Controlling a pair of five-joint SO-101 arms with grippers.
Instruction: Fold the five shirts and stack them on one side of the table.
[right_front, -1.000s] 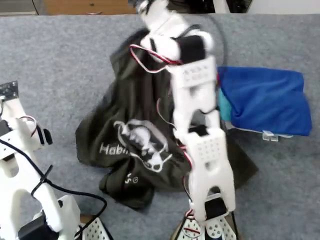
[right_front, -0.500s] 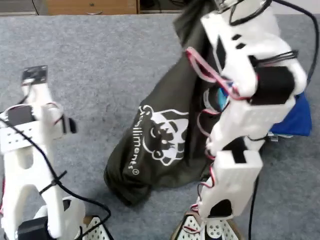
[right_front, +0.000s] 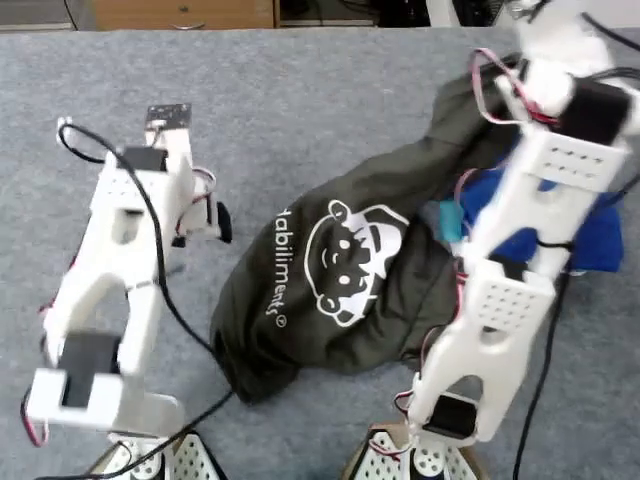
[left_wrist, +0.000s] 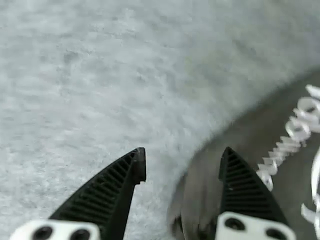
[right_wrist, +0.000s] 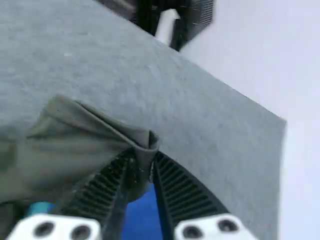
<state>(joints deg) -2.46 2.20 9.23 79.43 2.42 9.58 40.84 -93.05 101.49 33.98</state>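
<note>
I'm holding a corner of the dark shirt (right_front: 340, 290) raised in the right jaws, clamped on cloth, over the blue shirts (right_front: 605, 240) at the right edge of the desk (right_front: 250, 90). The left jaws are hanging wide apart, empty, beside its hem; I'm planning to pinch there before stretching.

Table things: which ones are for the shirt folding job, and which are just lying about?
For the job: dark shirt, blue shirt, right gripper pinching the dark shirt, left gripper open at its edge.
Just there: grey table cover, wooden cabinet behind.
</note>
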